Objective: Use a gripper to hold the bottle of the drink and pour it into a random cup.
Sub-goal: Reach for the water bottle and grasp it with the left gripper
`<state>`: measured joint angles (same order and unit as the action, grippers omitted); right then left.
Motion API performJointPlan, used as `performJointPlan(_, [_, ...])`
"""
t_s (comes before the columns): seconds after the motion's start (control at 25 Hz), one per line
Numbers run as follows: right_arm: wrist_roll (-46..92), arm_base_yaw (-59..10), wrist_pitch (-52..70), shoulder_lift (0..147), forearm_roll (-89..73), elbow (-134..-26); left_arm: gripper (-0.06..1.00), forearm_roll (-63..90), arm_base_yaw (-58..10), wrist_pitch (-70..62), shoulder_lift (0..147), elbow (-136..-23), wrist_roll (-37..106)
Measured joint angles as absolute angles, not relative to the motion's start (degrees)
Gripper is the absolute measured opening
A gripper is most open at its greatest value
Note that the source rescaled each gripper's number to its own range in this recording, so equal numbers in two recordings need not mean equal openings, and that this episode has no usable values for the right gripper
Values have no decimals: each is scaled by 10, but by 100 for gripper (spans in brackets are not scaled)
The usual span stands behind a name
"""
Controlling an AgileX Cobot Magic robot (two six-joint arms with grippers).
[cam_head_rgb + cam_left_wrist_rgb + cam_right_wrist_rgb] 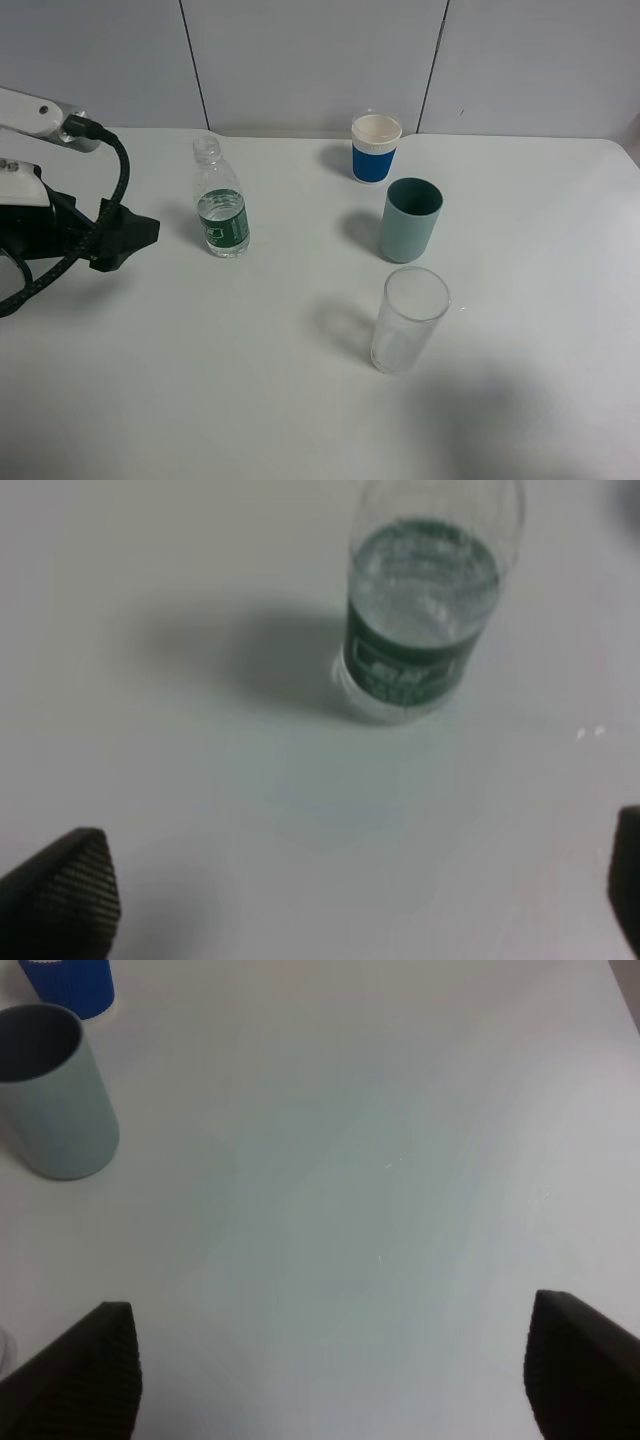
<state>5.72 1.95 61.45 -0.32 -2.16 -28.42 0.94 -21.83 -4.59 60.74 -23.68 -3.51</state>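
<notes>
Drink bottle (221, 210): we judged it light, thin-walled and slippery, best held at the label (226, 230).
Left gripper (350, 880): fingers (70, 890) stood apart, empty.
Right gripper (330, 1370): likewise apart.

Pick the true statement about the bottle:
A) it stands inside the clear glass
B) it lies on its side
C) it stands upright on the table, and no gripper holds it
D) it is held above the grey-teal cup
C: the bottle stands upright on the table, and the left gripper is open and apart from it.
</notes>
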Motion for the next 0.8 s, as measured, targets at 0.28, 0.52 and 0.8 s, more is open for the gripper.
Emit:
performJointPlan(0.28, [57,19,614,-3,-22,-284,100,-9,-218,31,688,-228,-38])
performJointPlan(0.52, [57,19,614,-3,-22,-284,100,-35,-218,109,739,-228,-51])
performJointPlan(0.8, [57,19,614,-3,-22,-284,100,-113,-218,257,820,-228,-111])
